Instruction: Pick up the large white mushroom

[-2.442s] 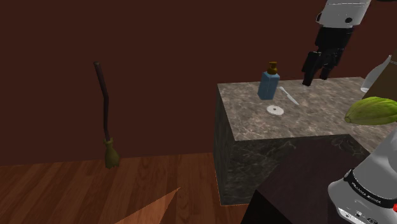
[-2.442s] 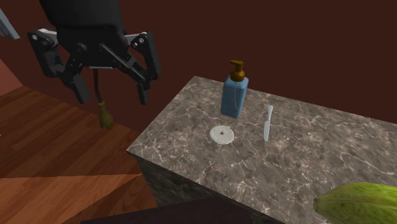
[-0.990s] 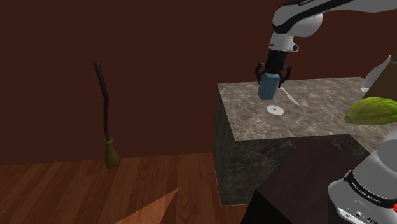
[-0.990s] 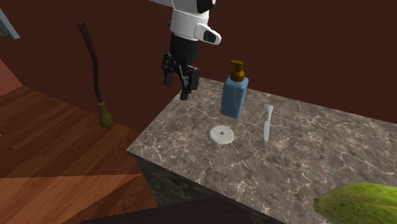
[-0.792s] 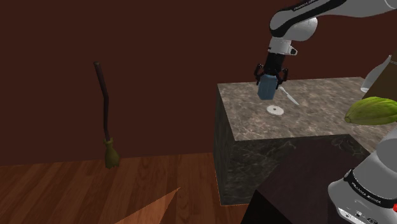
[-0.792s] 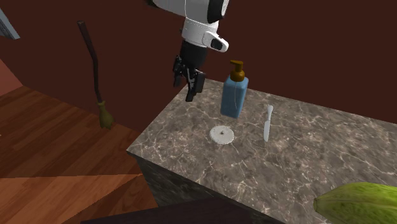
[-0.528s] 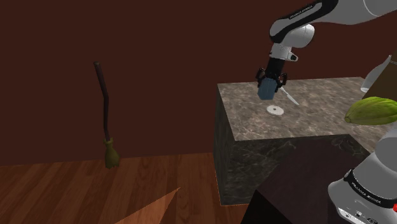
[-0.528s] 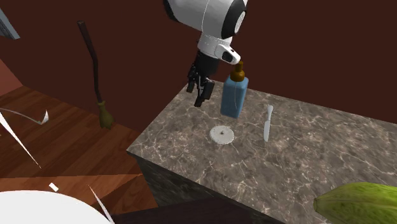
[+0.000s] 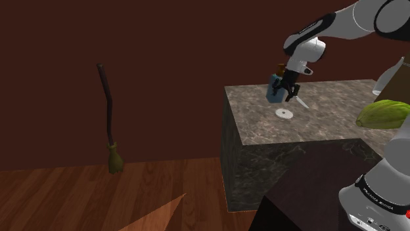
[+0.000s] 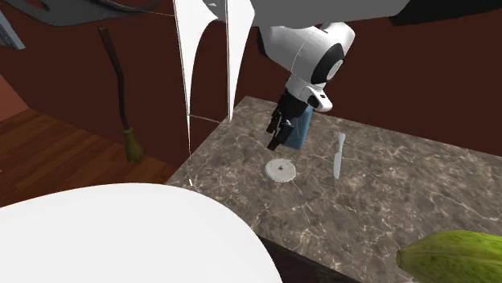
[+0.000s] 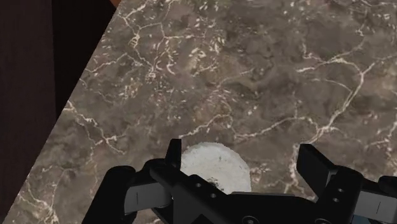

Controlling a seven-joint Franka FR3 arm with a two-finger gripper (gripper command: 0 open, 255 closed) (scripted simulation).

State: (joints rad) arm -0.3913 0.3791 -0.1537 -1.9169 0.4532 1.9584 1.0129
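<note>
The mushroom point(image 9: 284, 113) is a small flat white disc lying on the dark marble counter point(image 9: 322, 125). In the second exterior view the mushroom point(image 10: 281, 170) lies just in front of a blue soap bottle point(image 10: 303, 129). My gripper point(image 9: 287, 92) hangs a little above the mushroom, fingers pointing down, and covers part of the bottle point(image 9: 273, 89). In the wrist view the gripper point(image 11: 245, 162) is open, and the mushroom point(image 11: 213, 167) sits below, between the fingertips point(image 11: 174, 153), nearer one finger. Nothing is held.
A white knife point(image 10: 339, 155) lies beside the bottle. A large green fruit point(image 9: 384, 113) rests at the counter's near corner, with a pale object point(image 9: 389, 75) behind it. A broom point(image 9: 108, 118) leans on the dark red wall. The counter edge point(image 11: 89, 70) drops to wooden floor.
The gripper has come down from high up near the second exterior camera and moved over in front of the bottle, ending just above the mushroom. The objects on the counter have not moved.
</note>
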